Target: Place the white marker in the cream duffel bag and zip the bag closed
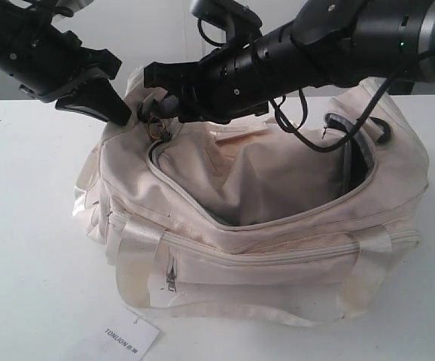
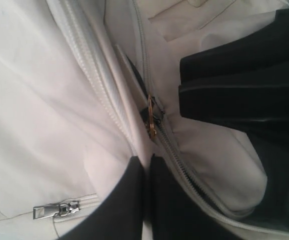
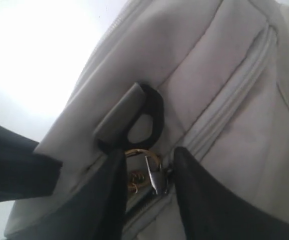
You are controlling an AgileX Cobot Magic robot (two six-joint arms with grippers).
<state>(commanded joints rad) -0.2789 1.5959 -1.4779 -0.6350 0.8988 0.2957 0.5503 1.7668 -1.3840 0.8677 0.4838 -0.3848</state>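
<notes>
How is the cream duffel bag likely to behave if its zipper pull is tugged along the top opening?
Probably floppy: the cream duffel bag sags and creases around its gaping top, so the fabric would likely bunch rather than resist. It seems light, since the visible interior looks empty. The left gripper pinching its end likely helps keep it taut.

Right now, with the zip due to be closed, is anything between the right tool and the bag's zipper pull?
Nothing visible. The zipper pull sits in the gap of the open right tool, next to the black D-ring at one end of the cream duffel bag. The left tool pinches fabric beside it, not between them.
</notes>
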